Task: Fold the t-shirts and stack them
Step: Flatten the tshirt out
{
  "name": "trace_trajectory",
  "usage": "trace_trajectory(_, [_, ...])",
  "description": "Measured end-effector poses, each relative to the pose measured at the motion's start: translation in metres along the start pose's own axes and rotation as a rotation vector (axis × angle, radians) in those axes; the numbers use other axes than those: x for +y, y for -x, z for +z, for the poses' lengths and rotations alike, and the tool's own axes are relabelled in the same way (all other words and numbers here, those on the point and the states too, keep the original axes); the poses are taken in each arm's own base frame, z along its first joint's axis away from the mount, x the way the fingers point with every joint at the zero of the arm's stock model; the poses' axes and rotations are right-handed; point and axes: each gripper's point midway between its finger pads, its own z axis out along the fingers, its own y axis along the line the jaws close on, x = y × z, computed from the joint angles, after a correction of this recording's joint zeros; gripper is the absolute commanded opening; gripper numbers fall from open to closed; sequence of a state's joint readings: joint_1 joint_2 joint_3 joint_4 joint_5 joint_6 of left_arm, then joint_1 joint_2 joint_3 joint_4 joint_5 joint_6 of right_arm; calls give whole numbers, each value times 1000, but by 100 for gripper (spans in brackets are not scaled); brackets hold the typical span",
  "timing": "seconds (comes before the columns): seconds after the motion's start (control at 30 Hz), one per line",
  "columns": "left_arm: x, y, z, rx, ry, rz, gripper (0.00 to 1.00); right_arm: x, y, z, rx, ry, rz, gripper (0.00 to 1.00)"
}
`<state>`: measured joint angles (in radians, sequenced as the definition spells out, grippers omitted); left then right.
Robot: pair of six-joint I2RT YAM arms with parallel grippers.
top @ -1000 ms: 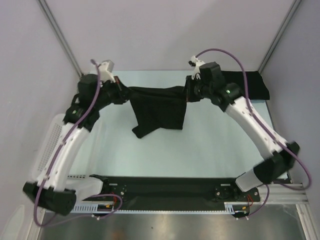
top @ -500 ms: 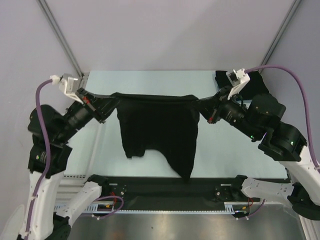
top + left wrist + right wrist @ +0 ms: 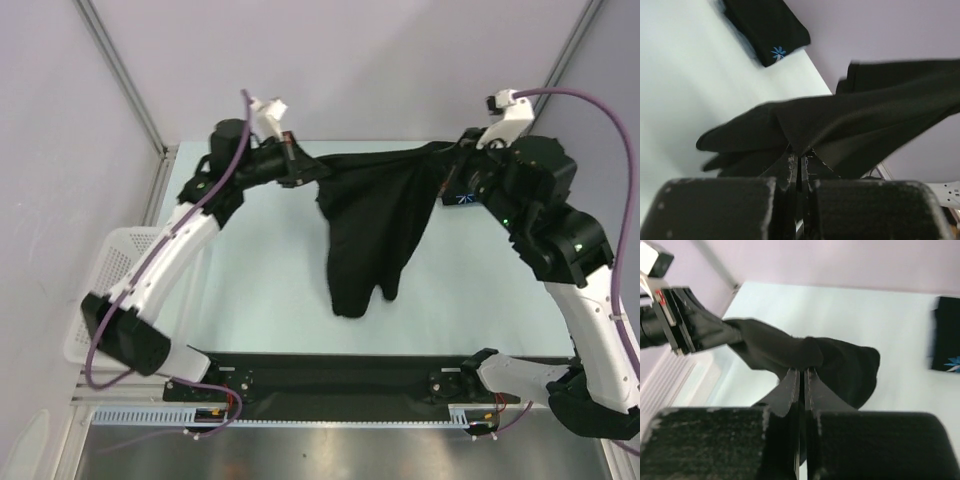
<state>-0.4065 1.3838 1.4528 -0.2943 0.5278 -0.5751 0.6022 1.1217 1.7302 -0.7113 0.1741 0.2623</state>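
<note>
A black t-shirt hangs in the air between my two grippers, stretched along its top edge and drooping in a bunched fold toward the table. My left gripper is shut on its left end; the fabric is pinched at the fingertips. My right gripper is shut on the right end, with cloth bunched over its tips. A second, folded t-shirt with a light-blue starburst logo lies at the back right of the table, mostly hidden behind my right arm in the top view.
A white mesh basket stands at the table's left edge, under my left arm. Metal frame posts and grey walls close in the back corners. The black base rail runs along the near edge.
Both arms have swung to the right, and the right gripper has also risen. The held t-shirt moved with them, shifted right and hangs narrower and more bunched. Both grips stayed shut.
</note>
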Motion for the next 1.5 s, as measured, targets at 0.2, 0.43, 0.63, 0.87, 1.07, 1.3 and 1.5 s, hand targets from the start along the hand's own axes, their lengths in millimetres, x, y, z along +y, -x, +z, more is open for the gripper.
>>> trace_trajectory(0.2, [-25,-13,62,70,-93,29,1,-34,24,-25,-7,-87,-62,0])
trace_trajectory(0.43, [25,-3,50,69,170,12,58,22,-1,-13,86,192,-47,1])
trace_trajectory(0.63, [196,-40,-67,98,711,-153,100,152,-178,22,519,619,10,65])
trace_trajectory(0.87, [191,-75,-155,41,812,-235,78,142,-357,39,1035,571,92,72])
trace_trajectory(1.07, [153,-130,-123,148,582,-220,73,0,-344,48,973,172,349,72])
trace_trajectory(1.3, [85,-230,-57,510,362,-93,71,-75,-355,8,973,-85,437,72])
trace_trajectory(1.5, [61,-309,-35,752,374,-7,68,-99,-386,-35,1033,-209,495,67])
